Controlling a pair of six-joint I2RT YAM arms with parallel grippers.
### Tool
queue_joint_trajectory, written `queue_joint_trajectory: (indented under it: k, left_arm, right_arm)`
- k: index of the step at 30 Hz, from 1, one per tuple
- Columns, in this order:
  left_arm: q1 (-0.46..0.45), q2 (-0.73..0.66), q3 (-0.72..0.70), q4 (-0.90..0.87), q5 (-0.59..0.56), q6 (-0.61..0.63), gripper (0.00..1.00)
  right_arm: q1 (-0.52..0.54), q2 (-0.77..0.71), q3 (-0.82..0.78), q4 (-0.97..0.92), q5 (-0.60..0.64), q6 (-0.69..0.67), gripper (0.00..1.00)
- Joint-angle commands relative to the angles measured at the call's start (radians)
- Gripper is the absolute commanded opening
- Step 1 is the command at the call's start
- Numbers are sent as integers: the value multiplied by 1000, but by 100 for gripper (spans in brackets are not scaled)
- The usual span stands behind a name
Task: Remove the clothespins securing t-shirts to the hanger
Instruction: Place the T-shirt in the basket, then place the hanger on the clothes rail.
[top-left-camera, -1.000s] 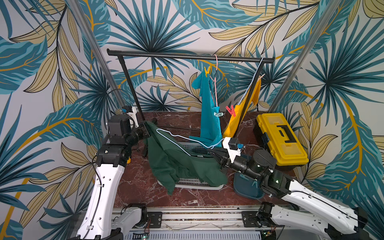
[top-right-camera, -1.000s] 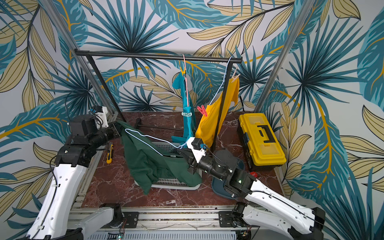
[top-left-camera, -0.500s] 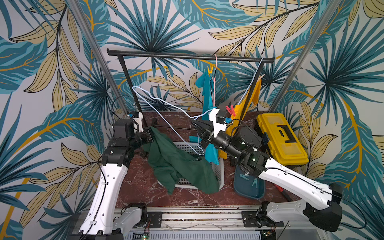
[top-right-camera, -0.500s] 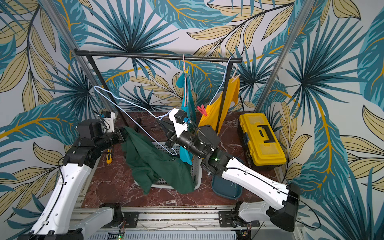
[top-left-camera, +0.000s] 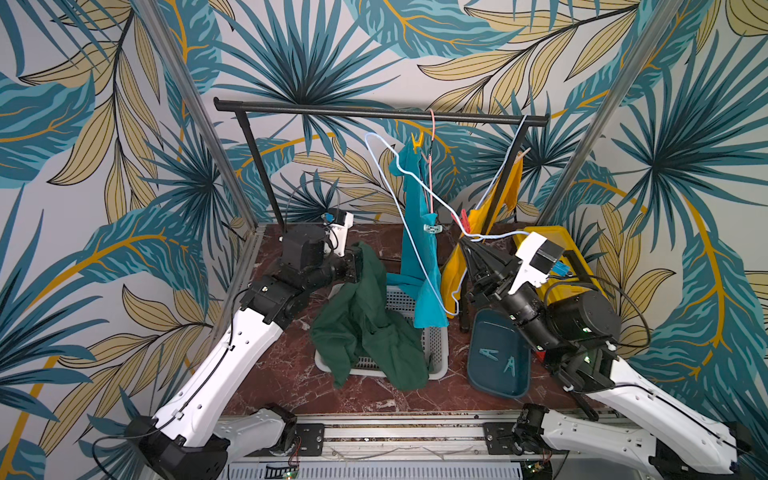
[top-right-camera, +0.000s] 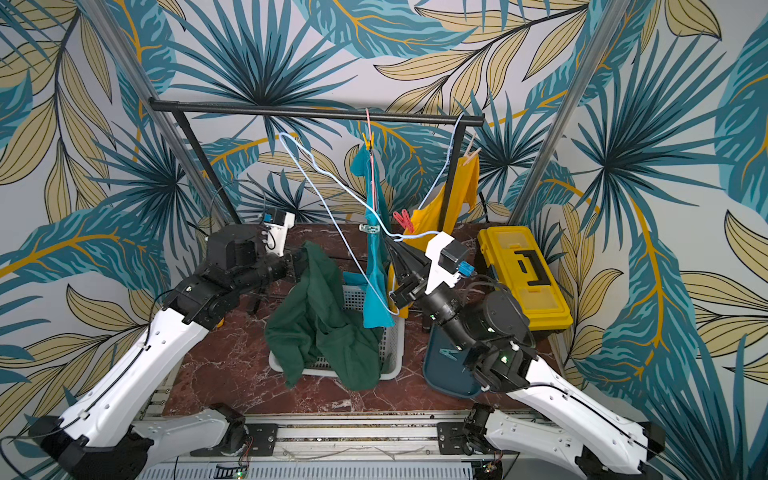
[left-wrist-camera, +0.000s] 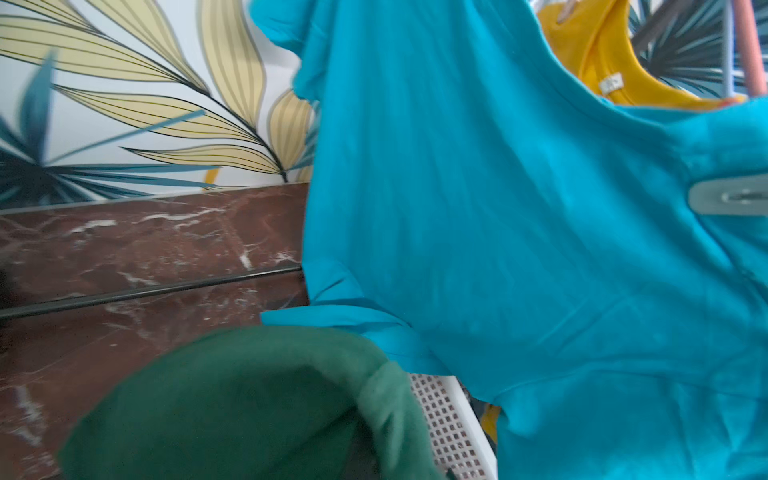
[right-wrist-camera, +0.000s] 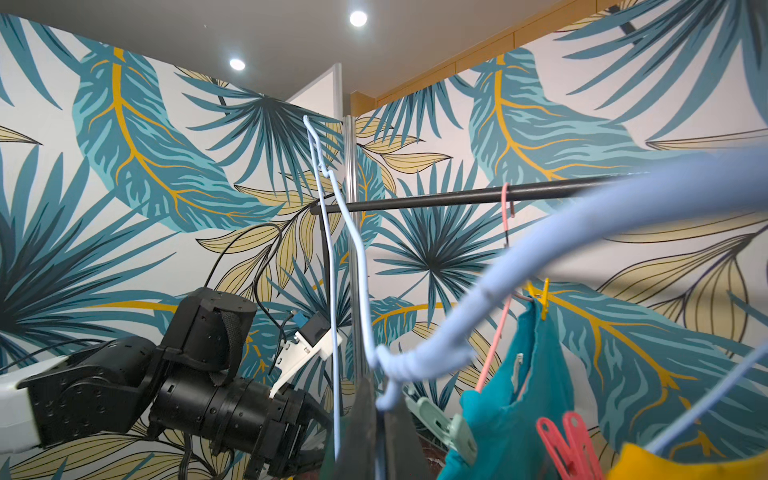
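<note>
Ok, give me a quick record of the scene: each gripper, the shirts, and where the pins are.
left gripper: shut on green shirt, draped over basket
right gripper: shut on bare blue hanger
turquoise shirt: hangs from rail; yellow pin and pale pin on it
yellow shirt: hangs from rail; red pin and peach pin on it
tray: two teal pins

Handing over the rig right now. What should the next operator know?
Left gripper shut on the green t-shirt, holding it over the basket. Right gripper shut on the empty blue hanger, off the rail.
Done: green t-shirt freed; two teal clothespins lie in the tray.
To do: turquoise t-shirt hangs with a yellow pin and a mint pin; yellow t-shirt with a peach pin and a red-pink pin.
</note>
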Motion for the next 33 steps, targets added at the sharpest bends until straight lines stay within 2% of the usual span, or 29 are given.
queue_joint_trajectory:
  k: [1,6,10,13,14,16,18,21,24,26,29,33]
  left_arm:
    - [-52,4,-91,78,-50,-73,0]
    - [-110,-50,-272,149,-75,-171,0]
    - [-184,4,-350,152,-84,-231,0]
    - [-182,47,-362,110,-70,-233,37]
    - [-177,46,-354,86,-79,-214,53]
    - [-161,28,-335,56,-94,-175,74]
    - [-141,10,-314,46,-89,-118,100]
    - [-85,-15,-259,-3,-46,-29,99]
    - [11,-49,-201,-79,-1,32,99]
    - [106,-82,-184,-89,110,67,100]
    - [222,-112,-152,-88,319,123,100]
    - [274,-119,-87,-90,560,204,100]
  right_arm:
    - [2,-59,-38,-81,55,-12,0]
    - [1,-108,-39,-176,71,-15,0]
    - [2,-104,-30,-269,19,-1,0]
    - [2,-114,-37,-335,-20,47,0]
    - [2,-128,-50,-348,-21,64,0]
    - [1,-162,-79,-365,-2,96,0]
    - [1,-190,-84,-420,0,111,0]
    - [1,-241,-94,-481,4,144,0]
    - [2,-295,-103,-543,18,173,0]
    - [1,-315,-82,-619,36,198,0]
    - [1,-336,-56,-714,2,233,0]
    - [1,-356,-41,-807,-72,263,0]
